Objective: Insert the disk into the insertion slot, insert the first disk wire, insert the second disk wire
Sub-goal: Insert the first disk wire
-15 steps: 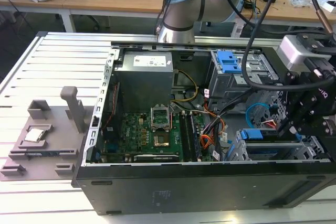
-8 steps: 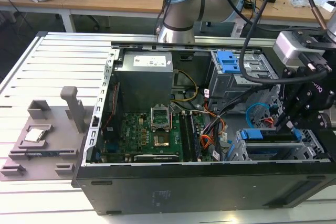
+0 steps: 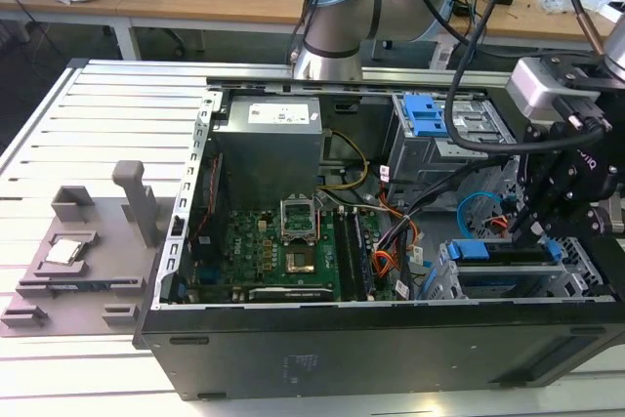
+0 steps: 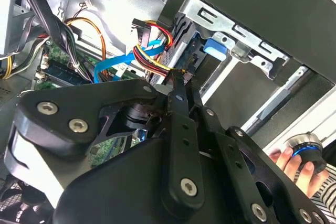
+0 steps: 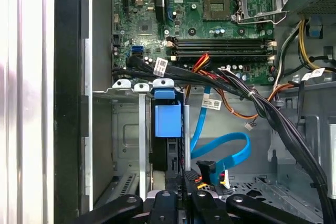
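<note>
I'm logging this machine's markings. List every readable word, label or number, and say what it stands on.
No text can be read here.
White label on the power supply: print too small to read.
White cable tags: print too small to read.
Motherboard markings: too small to read.

The insertion slot (image 5: 126,135) hides most of the disk (image 5: 167,124); the first wrist view crops the hand (image 5: 185,182).

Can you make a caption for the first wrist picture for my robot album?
Robot claw beside a wire plug, with the blue-framed disk already sitting in its silver slot.
</note>
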Available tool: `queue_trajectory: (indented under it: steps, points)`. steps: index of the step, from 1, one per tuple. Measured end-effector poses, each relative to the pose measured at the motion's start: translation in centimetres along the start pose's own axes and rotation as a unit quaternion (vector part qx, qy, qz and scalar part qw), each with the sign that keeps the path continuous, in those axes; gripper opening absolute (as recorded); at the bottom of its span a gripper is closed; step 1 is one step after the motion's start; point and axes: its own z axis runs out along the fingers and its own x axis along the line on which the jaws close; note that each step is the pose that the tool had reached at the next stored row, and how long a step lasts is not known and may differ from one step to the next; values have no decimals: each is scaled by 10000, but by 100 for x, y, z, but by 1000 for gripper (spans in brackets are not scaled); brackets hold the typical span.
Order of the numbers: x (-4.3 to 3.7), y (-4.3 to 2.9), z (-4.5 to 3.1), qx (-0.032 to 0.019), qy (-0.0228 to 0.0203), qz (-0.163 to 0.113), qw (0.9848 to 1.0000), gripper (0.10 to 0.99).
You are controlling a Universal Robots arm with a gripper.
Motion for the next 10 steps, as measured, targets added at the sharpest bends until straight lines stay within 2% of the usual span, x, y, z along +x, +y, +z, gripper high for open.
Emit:
queue_trajectory:
  steps: [10]
  points:
    - [0,-30,66,0,2,0,10000,165]
